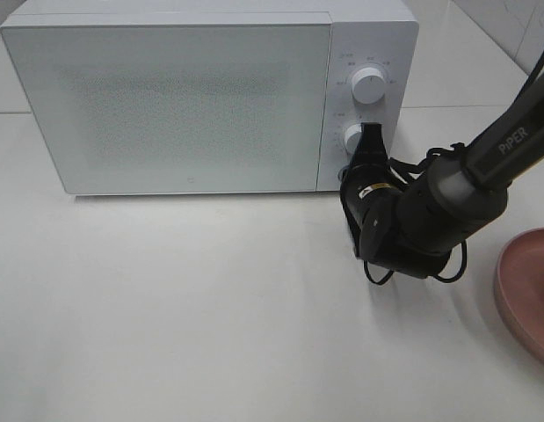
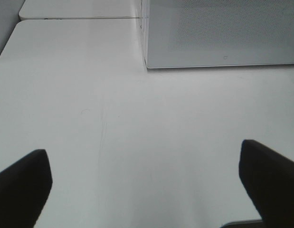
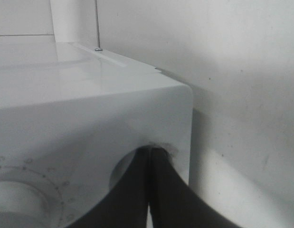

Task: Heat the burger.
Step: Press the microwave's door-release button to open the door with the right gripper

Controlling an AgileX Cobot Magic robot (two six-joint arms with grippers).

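Microwave [image 1: 166, 97] stands shut, right pincer [image 1: 370, 134] together at its lower dial [image 1: 350, 137], left pincer [image 2: 147, 185] apart.

Bright, even light washes out the white table [image 1: 166, 308]; both wrist views are soft.

Black arm [image 1: 434, 204], white PiPER marking [image 1: 512, 141]

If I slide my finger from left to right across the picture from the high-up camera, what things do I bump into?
microwave door → control panel with its dials → black robot arm → pink plate
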